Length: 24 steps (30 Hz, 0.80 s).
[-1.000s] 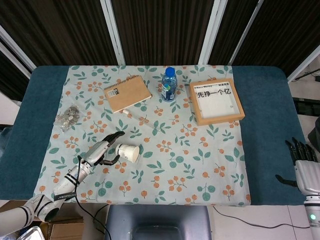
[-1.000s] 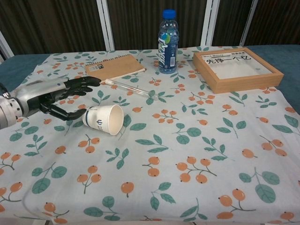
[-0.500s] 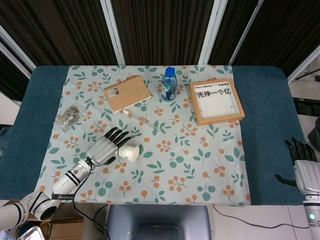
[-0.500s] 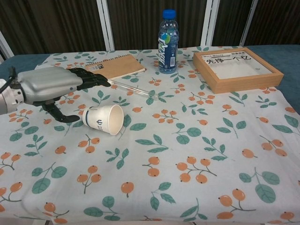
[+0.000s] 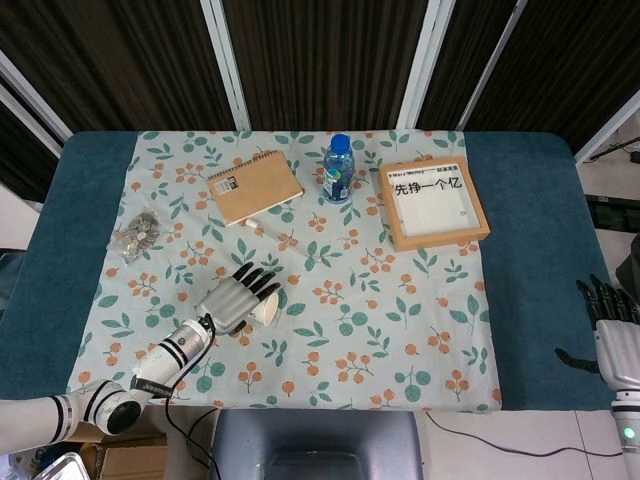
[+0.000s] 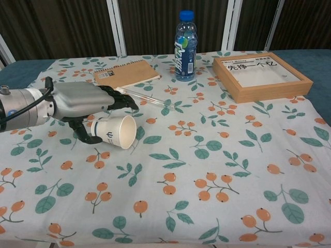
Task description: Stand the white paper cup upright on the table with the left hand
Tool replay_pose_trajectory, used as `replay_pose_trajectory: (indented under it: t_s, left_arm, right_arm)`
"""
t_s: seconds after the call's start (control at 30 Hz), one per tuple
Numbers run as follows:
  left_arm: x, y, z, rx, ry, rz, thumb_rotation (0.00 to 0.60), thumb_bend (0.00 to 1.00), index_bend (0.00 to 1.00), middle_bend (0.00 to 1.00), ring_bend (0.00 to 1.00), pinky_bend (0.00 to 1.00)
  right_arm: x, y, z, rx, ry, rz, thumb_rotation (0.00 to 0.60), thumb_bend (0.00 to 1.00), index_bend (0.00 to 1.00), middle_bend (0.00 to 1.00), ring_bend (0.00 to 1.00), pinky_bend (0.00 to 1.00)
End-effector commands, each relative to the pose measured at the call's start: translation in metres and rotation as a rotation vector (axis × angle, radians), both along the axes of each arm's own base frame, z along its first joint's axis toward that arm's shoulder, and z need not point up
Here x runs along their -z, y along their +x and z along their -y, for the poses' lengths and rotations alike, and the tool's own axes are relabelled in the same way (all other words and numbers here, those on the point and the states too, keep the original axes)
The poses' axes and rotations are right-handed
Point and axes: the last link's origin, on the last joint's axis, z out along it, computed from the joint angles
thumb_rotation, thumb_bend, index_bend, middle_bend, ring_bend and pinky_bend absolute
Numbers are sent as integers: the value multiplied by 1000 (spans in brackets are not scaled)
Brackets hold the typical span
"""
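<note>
**Left robot hand over the tipped cup**

The white paper cup (image 6: 116, 132) lies on its side on the floral cloth (image 6: 207, 170) that covers the table (image 5: 530, 250), in the left half of the table and toward its front edge. The cup mouth faces the right edge of the table; its base points toward the left edge.

The left robot hand (image 6: 85, 103) is positioned palm-down directly over the cup. Its fingers (image 6: 121, 99) are extended and spread, reaching past the upper side of the cup. The thumb (image 6: 83, 133) curls beneath the palm against the base end of the cup. The hand spans the cup but is not clenched around it. Whether the fingers actually press on the cup wall cannot be determined from either view.

The right robot hand (image 5: 612, 335) is beyond the right edge of the table, near the front corner. Its fingers are apart and it holds nothing.

Other items on the cloth:
- A spiral notebook (image 5: 255, 187) near the rear edge.
- A water bottle (image 5: 338, 170) standing upright to the right of the notebook.
- A wooden frame (image 5: 433, 203) toward the rear right.
- A bag of coins (image 5: 137, 233) near the left edge of the cloth.
</note>
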Motion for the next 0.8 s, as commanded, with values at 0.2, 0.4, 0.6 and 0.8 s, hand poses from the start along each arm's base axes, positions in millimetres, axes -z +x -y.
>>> replay_pose_trajectory:
  t_s: [0.2, 0.4, 0.6, 0.8]
  left_arm:
    - [6, 4, 0, 13, -18, 11, 600, 307, 0, 0, 0, 0]
    - [11, 1, -3, 6, -22, -2, 600, 324, 1, 24, 0, 0]
    - [15, -4, -6, -12, -20, -11, 600, 336, 83, 139, 0, 0]
    - [17, -6, -6, -17, -12, 2, 600, 369, 191, 231, 0, 0]
  right_arm:
    - [0, -1, 1, 0, -5, 0, 600, 52, 0, 0, 0, 0]
    - [-1, -3, -1, 8, -5, -1, 600, 51, 0, 0, 0, 0]
    - [0, -4, -1, 13, -4, 1, 600, 52, 0, 0, 0, 0]
    - [0, -6, -1, 19, -1, 1, 600, 51, 0, 0, 0, 0]
